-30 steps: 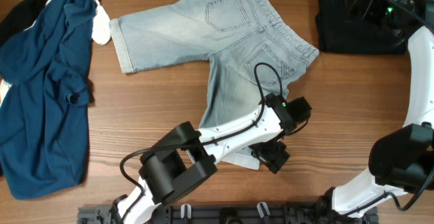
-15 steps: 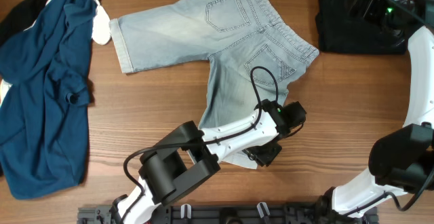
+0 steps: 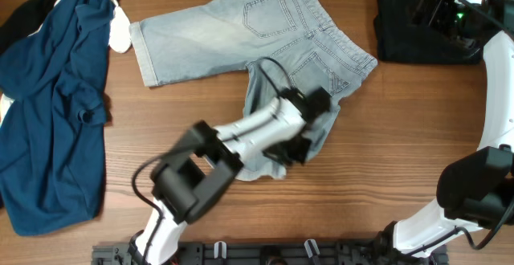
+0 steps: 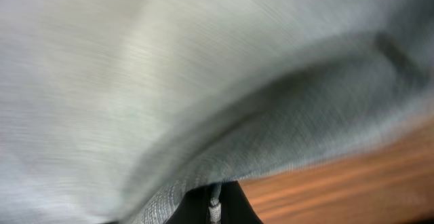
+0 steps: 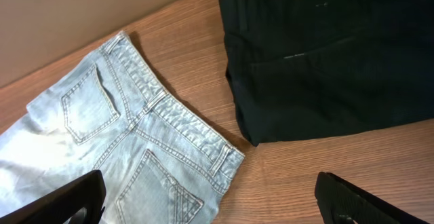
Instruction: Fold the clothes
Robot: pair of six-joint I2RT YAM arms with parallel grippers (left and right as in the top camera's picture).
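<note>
The clothes, pale light-blue denim shorts (image 3: 217, 32), lie back side up on the wooden table, with one leg out to the left. The other leg is just starting to be folded up from the front. My left gripper (image 3: 293, 148) is shut on that leg's hem and holds it at the leg's front end. In the left wrist view the denim (image 4: 169, 81) fills nearly everything, and the shut gripper (image 4: 214, 210) pinches the cloth at the bottom edge. My right gripper (image 5: 217, 210) hangs open and empty above a folded black garment, at the overhead view's top right (image 3: 434, 8).
A deep-blue garment (image 3: 56, 112) lies crumpled at the left, beside a white piece (image 3: 120, 28) and dark cloth (image 3: 24, 16). A folded black garment (image 3: 418, 32), also in the right wrist view (image 5: 325, 61), sits at the back right. Bare wood (image 3: 385, 136) lies right of the shorts.
My left gripper closed on the front leg's hem and carried it up and left, starting to fold that leg over itself. The right arm stayed still.
</note>
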